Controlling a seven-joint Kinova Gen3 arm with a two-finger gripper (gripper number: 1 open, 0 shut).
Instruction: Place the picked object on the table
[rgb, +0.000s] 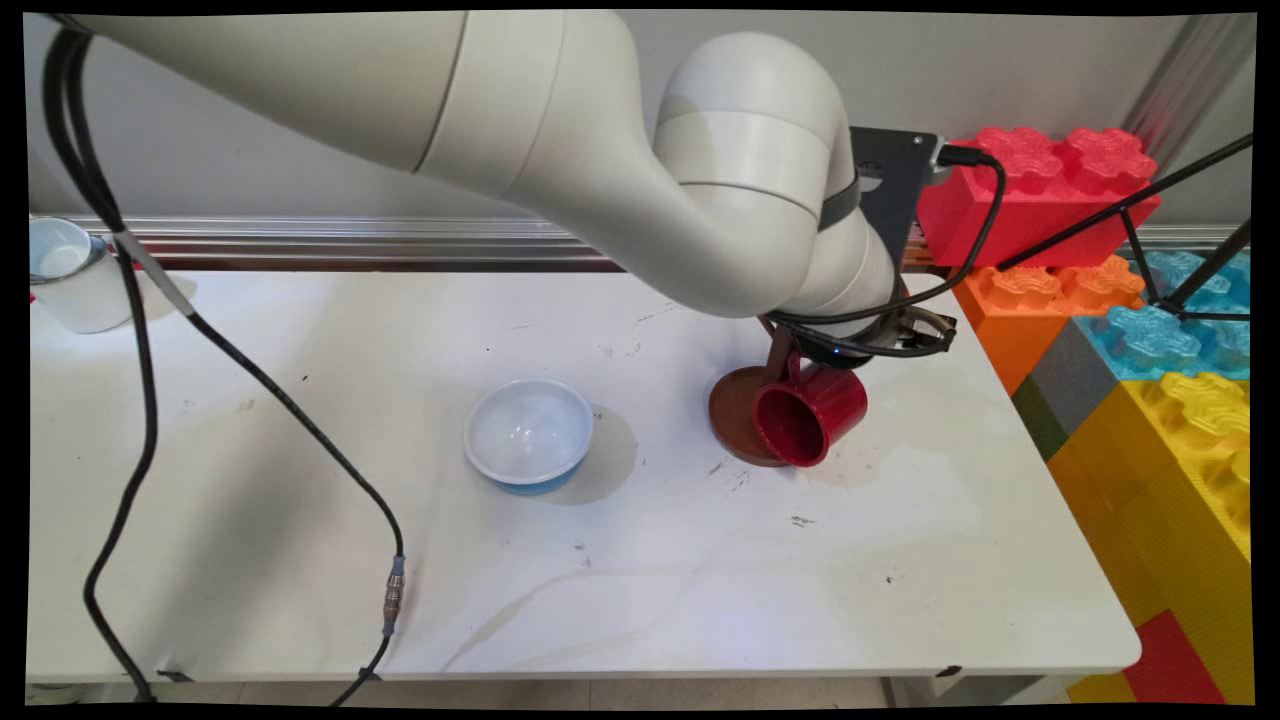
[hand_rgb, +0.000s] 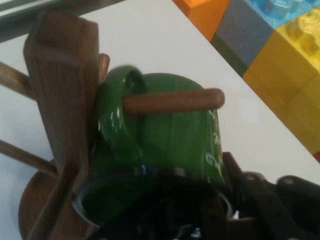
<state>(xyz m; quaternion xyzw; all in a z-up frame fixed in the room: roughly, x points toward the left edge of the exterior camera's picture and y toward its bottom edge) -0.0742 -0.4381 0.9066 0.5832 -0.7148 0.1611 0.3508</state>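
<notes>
Right of centre in the frame, the gripper (rgb: 850, 345) hovers over a wooden mug stand (rgb: 745, 415) carrying a red mug (rgb: 810, 415) and a green mug (hand_rgb: 165, 150), with a white-and-blue bowl (rgb: 528, 435) to the left.

Red mug (rgb: 812, 420) hung by its handle on a peg of the brown wooden mug stand (rgb: 740, 410), tilted, mouth toward the bench's near edge; stand near the bench's far right.
</notes>
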